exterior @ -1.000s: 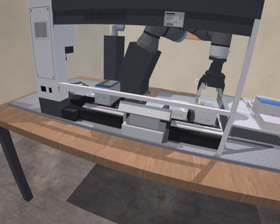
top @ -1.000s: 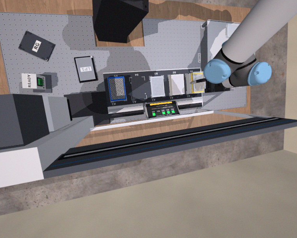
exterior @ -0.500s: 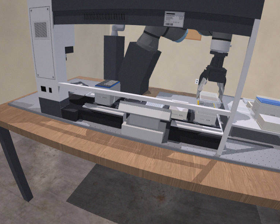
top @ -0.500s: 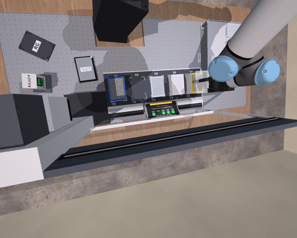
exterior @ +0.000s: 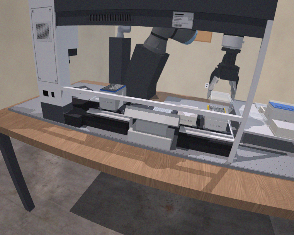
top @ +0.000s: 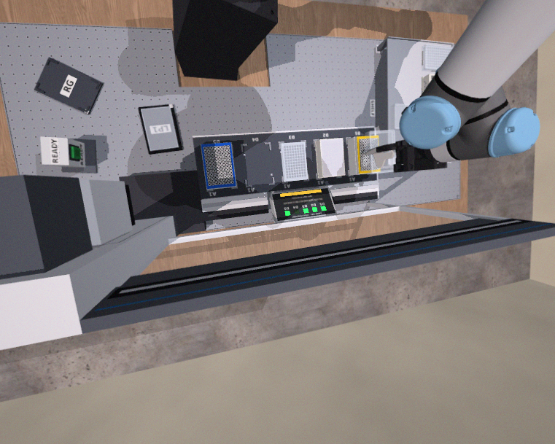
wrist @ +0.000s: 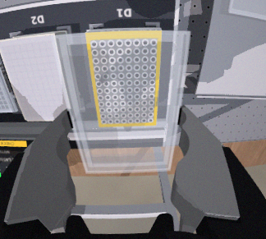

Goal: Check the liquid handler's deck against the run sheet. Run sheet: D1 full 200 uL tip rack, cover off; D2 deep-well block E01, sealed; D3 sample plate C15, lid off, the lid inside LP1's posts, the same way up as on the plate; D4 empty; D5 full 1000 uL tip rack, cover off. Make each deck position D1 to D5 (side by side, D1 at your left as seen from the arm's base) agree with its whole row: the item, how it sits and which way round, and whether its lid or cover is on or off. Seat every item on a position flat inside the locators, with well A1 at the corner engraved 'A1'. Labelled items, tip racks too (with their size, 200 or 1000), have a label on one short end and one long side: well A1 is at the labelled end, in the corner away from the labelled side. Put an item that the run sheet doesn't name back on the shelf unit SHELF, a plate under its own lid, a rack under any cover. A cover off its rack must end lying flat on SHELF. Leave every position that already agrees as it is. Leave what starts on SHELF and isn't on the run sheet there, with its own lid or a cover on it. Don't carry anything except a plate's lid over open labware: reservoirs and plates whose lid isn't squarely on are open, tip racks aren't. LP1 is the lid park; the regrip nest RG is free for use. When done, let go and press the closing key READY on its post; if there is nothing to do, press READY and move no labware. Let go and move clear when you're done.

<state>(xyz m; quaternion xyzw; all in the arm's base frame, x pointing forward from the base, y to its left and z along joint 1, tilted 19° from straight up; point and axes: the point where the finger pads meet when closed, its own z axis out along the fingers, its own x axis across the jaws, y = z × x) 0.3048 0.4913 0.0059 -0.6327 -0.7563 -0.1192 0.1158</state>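
You can see the pincer [exterior: 222, 88] clenched on the clear cover [exterior: 220, 96], holding it in the air above the yellow tip rack [exterior: 216, 109] at D1. The rack sits uncovered beside the sealed block [top: 330, 157].

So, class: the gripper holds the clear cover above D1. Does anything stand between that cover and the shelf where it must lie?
Nothing visible does. The cover hangs in the gripper above the yellow rack, and the shelf lies right beside it. A blue-topped rack and a white box take up part of it.
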